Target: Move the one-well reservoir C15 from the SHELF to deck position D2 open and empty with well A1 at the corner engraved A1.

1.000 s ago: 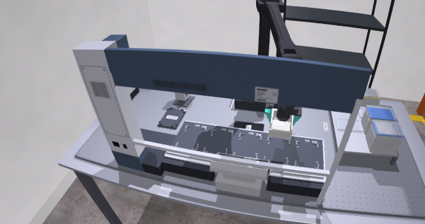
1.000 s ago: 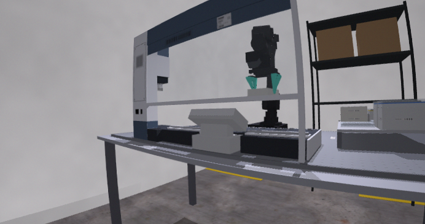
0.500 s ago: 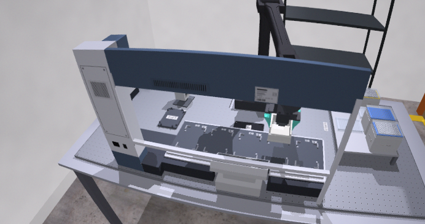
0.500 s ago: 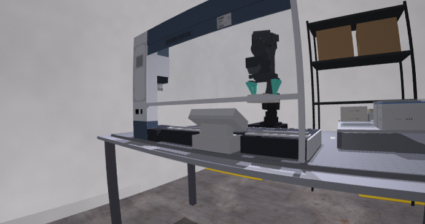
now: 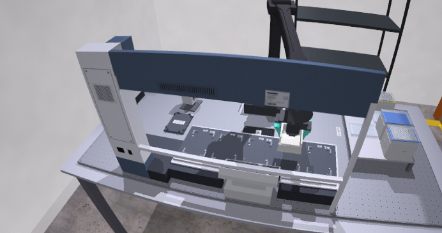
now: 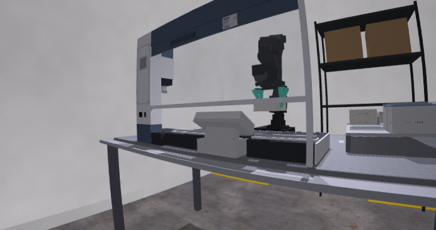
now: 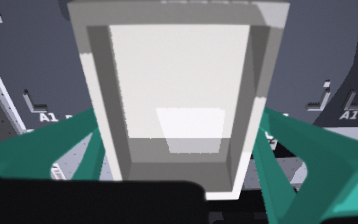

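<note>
The teal-fingered black gripper is clamped across the long sides of the white one-well rectangular reservoir, holding it open side up above the dark grey deck plate. Its single well looks empty. Which bracketed position lies beneath it is hard to tell.

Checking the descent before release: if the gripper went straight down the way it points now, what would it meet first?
The gripper, shut on the open reservoir, points down at the dark deck plate. The reservoir's underside would likely touch the deck first, between corner brackets; which position lies beneath is unclear.
</note>
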`<state>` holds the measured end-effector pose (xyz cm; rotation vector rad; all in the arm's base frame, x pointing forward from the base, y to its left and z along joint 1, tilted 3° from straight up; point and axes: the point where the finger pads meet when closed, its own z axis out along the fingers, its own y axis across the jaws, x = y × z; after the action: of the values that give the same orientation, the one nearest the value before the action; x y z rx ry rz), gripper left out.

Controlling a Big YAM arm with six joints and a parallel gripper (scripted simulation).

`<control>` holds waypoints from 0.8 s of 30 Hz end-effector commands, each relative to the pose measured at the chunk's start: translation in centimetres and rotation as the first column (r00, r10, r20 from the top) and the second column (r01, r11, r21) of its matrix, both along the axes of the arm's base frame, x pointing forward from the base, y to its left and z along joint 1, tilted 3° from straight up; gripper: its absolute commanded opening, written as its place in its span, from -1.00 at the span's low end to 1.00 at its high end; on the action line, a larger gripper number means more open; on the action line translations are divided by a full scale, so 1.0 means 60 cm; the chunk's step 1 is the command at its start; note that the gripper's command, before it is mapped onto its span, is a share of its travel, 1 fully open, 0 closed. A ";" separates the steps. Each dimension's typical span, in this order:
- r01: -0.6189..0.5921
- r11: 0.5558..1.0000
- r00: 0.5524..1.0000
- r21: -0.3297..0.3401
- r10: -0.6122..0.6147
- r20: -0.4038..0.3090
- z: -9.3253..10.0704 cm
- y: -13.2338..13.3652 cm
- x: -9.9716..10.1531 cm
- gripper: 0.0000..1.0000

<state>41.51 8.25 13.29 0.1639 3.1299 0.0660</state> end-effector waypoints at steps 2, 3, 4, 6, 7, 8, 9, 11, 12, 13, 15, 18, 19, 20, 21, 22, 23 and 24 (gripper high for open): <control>-0.001 1.000 1.000 0.006 0.001 0.016 -0.011 0.014 0.008 -1.00; -0.001 1.000 1.000 0.006 0.001 0.016 -0.013 0.014 0.008 -1.00; -0.001 1.000 1.000 0.006 0.001 0.016 -0.016 0.015 0.008 -1.00; -0.001 1.000 1.000 0.007 0.001 0.022 -0.017 0.015 0.008 -1.00; -0.001 1.000 1.000 0.008 0.001 0.024 -0.019 0.016 0.009 -1.00; -0.001 1.000 1.000 0.008 0.001 0.025 -0.021 0.016 0.011 -1.00; -0.001 1.000 1.000 0.007 0.001 0.023 -0.026 0.017 0.013 -1.00; -0.001 1.000 1.000 0.006 0.001 0.015 -0.033 0.017 0.009 -1.00; -0.001 1.000 1.000 0.006 0.001 0.015 -0.033 0.017 0.009 -1.00; -0.001 1.000 0.999 0.011 0.001 0.043 -0.017 0.018 0.015 -1.00; -0.001 1.000 1.000 0.006 0.001 0.018 -0.039 0.017 0.009 -1.00; -0.001 1.000 1.000 0.006 0.001 0.015 -0.050 0.018 0.008 -1.00; -0.001 1.000 1.000 0.006 0.001 0.015 -0.053 0.018 0.008 -1.00; -0.001 1.000 1.000 0.006 0.001 0.015 -0.055 0.018 0.008 -1.00; -0.001 1.000 1.000 0.006 0.001 0.015 -0.058 0.018 0.008 -1.00; -0.001 1.000 1.000 0.006 0.001 0.015 -0.061 0.019 0.008 -1.00; -0.001 1.000 1.000 0.006 0.001 0.016 -0.063 0.019 0.008 -1.00; -0.001 1.000 1.000 0.007 0.001 0.021 -0.062 0.019 0.009 -1.00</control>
<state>41.37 8.53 9.32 0.1603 3.1387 0.0630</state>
